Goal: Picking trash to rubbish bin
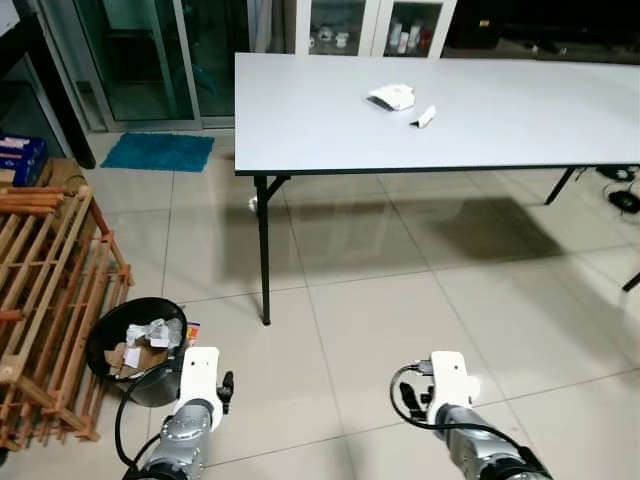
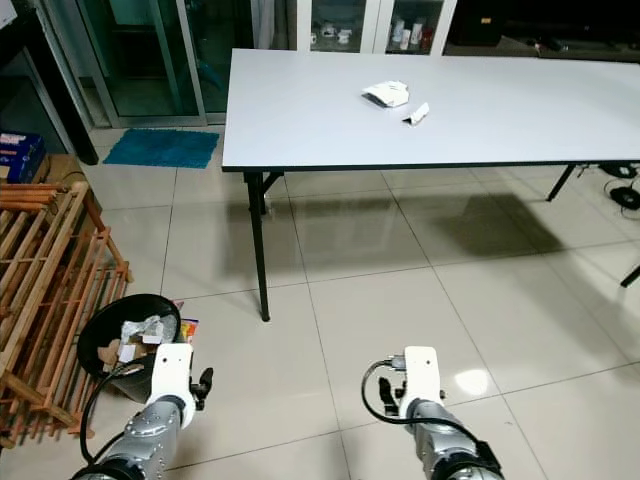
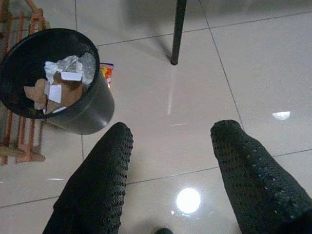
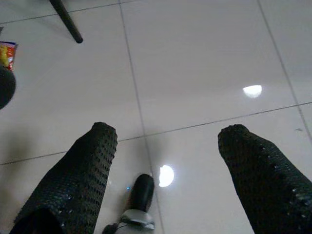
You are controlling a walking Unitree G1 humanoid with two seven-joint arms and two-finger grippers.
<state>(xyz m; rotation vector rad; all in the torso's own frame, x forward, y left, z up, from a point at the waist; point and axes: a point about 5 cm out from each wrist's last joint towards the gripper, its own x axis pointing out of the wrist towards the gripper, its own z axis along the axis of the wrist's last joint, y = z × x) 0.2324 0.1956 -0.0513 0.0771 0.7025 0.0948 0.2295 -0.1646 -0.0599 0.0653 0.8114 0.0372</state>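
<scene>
Two pieces of white crumpled trash lie on the grey table [image 1: 300, 130]: a larger wad [image 1: 392, 96] and a smaller scrap [image 1: 424, 117] beside it. A black rubbish bin [image 1: 125, 350] with paper and cardboard inside stands on the floor at the lower left, next to a wooden rack. A small colourful wrapper [image 3: 107, 74] lies on the tiles against the bin. My left gripper [image 3: 170, 161] hangs open above the tiles near the bin, holding nothing. My right gripper [image 4: 165, 161] is open over bare floor. Both arms [image 1: 195, 400] are low, far from the table.
A wooden slatted rack [image 1: 45, 290] stands at the left beside the bin. Black table legs [image 1: 264, 250] stand ahead of me. A blue mat [image 1: 158, 151] lies by glass doors at the back. Cables [image 1: 620, 190] lie at the right.
</scene>
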